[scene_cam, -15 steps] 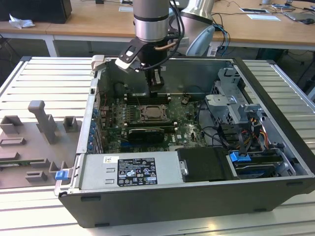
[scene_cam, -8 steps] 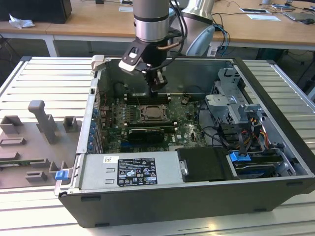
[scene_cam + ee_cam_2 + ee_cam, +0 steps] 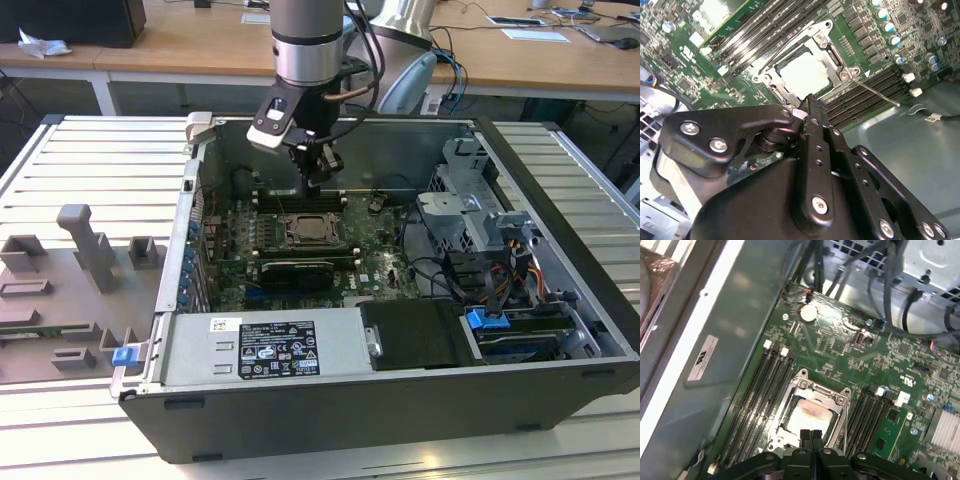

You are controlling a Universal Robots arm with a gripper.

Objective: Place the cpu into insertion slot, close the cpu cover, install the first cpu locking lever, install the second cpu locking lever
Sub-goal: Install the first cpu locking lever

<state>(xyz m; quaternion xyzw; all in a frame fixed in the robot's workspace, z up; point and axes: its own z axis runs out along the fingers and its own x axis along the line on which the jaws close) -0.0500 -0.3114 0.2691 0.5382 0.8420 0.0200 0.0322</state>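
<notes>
An open dark computer case (image 3: 330,415) lies on a slatted metal desk (image 3: 60,430). Inside it is a green motherboard (image 3: 385,255), with a long black card (image 3: 292,270) across it and a grey power supply (image 3: 265,345) along the near wall. A metal drive cage (image 3: 470,200) and coloured cables (image 3: 520,265) sit toward the exterior view's right. In the first wrist view, a coin battery (image 3: 808,313) sits on the board, apart from the black memory slots (image 3: 760,385). Grey fixture blocks (image 3: 85,245) stand at the exterior view's left.

The arm (image 3: 308,40) hangs in from twelve o'clock in the exterior view, gripper (image 3: 315,182) pointing toward six o'clock. Its fingers (image 3: 805,436) seem pressed together, gripping nothing.
</notes>
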